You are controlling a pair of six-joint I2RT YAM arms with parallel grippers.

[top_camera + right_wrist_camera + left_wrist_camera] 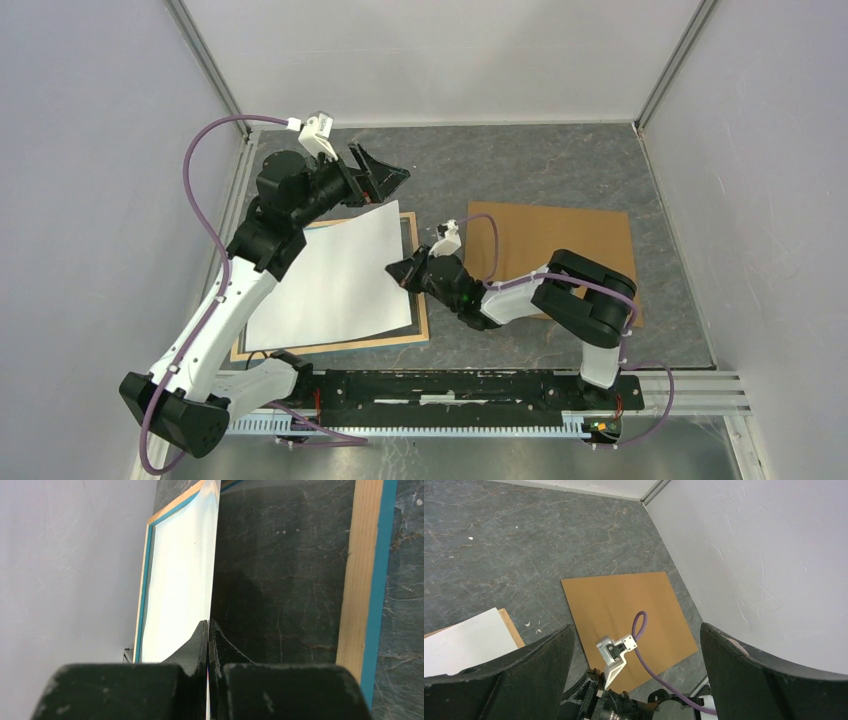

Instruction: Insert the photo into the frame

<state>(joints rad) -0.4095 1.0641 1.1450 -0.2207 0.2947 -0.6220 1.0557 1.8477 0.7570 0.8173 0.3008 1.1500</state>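
The photo (335, 275) lies white back up, tilted over the frame (330, 347), which rests flat on the table at the left, wood side up with a blue inner edge. My right gripper (398, 270) is shut on the photo's right edge. In the right wrist view the fingers (200, 640) pinch the thin sheet (180, 570) and hold it raised above the frame's pane, with the frame's wood and blue rim (362, 580) at the right. My left gripper (385, 180) is open and empty, raised over the frame's far corner. Its wrist view (636, 630) looks down at the right arm.
The plain brown backing board (560, 240) lies flat on the table to the right of the frame, partly under the right arm; it also shows in the left wrist view (624, 610). White walls enclose the dark marbled table on three sides.
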